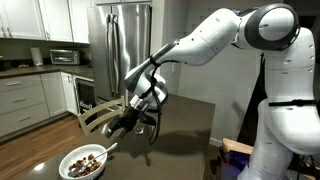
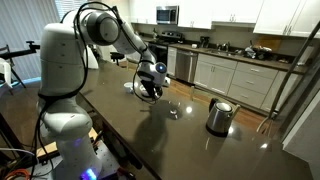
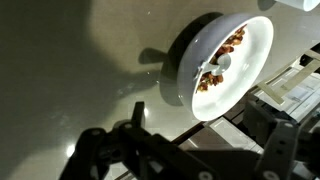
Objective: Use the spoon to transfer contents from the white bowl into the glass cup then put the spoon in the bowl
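Observation:
The white bowl (image 1: 84,163) sits near the dark table's front edge, and the brown lumpy contents (image 1: 86,159) fill its middle. The spoon (image 1: 108,149) rests in it, its thin handle leaning out over the rim. My gripper (image 1: 129,121) hangs above and behind the bowl, apart from the spoon. In the wrist view the bowl (image 3: 250,45) and the contents (image 3: 222,62) lie ahead of my gripper (image 3: 204,112), which is open with nothing between its dark fingers. The glass cup (image 2: 174,108) stands on the table a little beyond my gripper (image 2: 150,90).
A steel kettle (image 2: 220,116) with a black handle stands past the glass cup. A wooden chair (image 1: 98,115) is tucked at the table's edge behind the bowl. Kitchen counters (image 2: 240,70) and a fridge (image 1: 125,45) line the walls.

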Robot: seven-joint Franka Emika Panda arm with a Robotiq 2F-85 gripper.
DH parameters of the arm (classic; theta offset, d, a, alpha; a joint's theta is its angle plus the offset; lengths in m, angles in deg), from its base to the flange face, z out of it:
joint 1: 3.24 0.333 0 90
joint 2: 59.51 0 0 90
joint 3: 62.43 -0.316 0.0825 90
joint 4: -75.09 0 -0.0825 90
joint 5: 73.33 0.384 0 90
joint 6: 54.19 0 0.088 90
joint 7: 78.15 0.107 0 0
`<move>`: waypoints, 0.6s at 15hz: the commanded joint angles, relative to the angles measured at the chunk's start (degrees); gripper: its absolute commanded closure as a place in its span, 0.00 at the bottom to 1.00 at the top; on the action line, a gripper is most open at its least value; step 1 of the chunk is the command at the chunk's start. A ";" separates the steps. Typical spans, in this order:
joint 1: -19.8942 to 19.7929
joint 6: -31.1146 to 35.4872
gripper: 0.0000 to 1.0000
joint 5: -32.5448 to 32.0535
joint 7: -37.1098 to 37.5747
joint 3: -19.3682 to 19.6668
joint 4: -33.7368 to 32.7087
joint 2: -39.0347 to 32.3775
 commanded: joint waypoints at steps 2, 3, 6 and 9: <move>-0.76 -2.40 0.00 3.88 -1.41 -0.69 -1.14 -0.44; -0.88 -3.21 0.00 4.76 -1.76 -0.79 -1.32 -0.54; -0.88 -5.34 0.00 6.85 -1.86 -0.75 -1.72 -0.90; -1.60 -6.36 0.00 7.19 -1.31 -1.31 -1.76 -1.28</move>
